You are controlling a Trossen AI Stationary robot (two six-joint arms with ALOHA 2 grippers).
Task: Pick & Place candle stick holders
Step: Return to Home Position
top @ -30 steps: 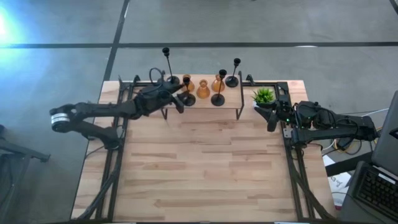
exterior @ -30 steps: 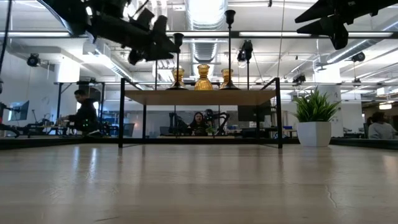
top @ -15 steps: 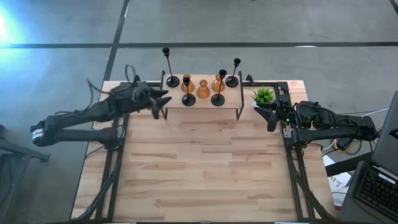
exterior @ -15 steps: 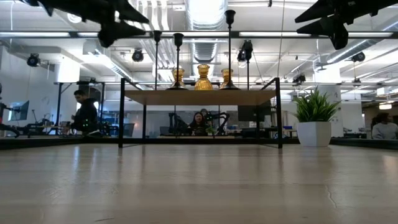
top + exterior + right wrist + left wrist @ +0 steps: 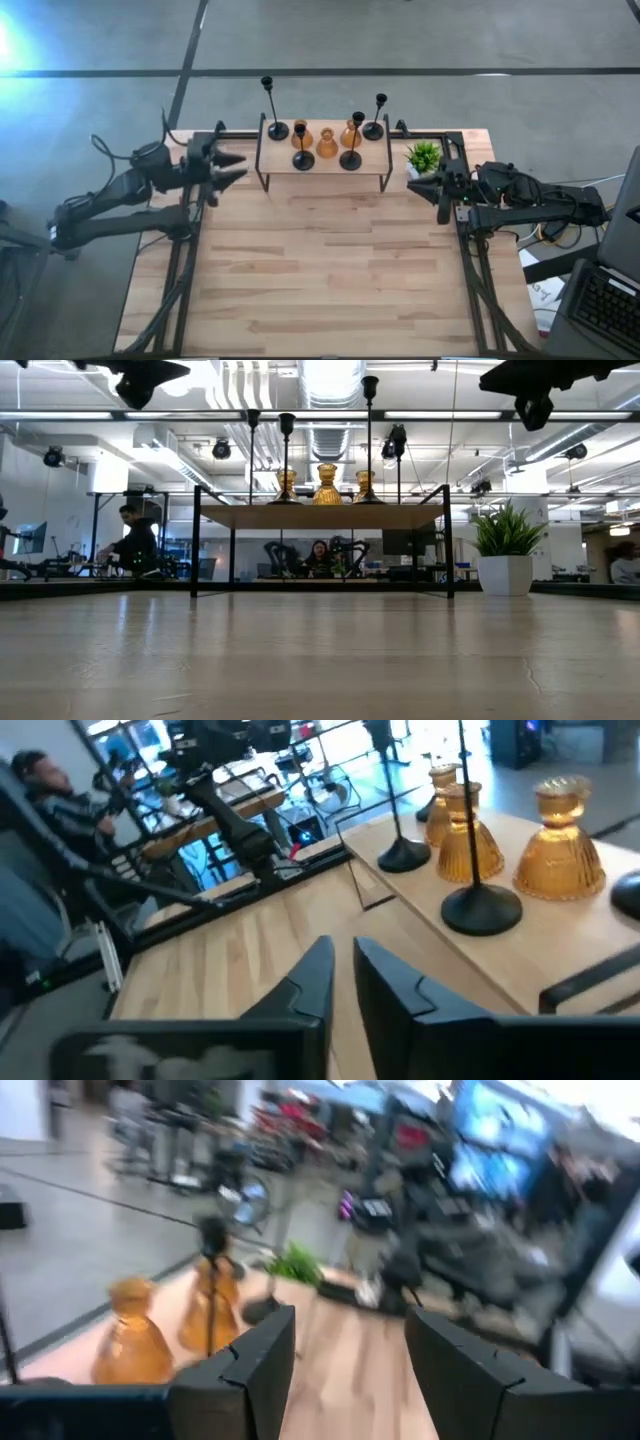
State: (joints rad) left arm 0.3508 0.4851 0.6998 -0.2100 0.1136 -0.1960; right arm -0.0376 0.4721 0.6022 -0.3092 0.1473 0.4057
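Seven candle stick holders stand by their bases on a small wooden shelf (image 5: 325,166) at the table's far edge. The black ones are at the far left (image 5: 275,128), front left (image 5: 303,158), front right (image 5: 351,157) and far right (image 5: 373,129). Three amber ones (image 5: 327,144) stand between them. My left gripper (image 5: 236,167) is open and empty, left of the shelf and above the table's left edge; it also shows in the left wrist view (image 5: 350,1350). My right gripper (image 5: 436,187) is shut and empty, near the right edge; it also shows in the right wrist view (image 5: 343,955).
A small green potted plant (image 5: 423,154) stands on the table right of the shelf, close to my right gripper. The shelf's black metal legs (image 5: 194,540) stand on the tabletop. Bare wood tabletop (image 5: 320,270) lies in front of the shelf. People sit in the room behind (image 5: 135,545).
My left gripper has drawn back from the front left black holder on the shelf toward the table's left edge, empty. That holder stays upright on the shelf. My right gripper has turned a little in place.
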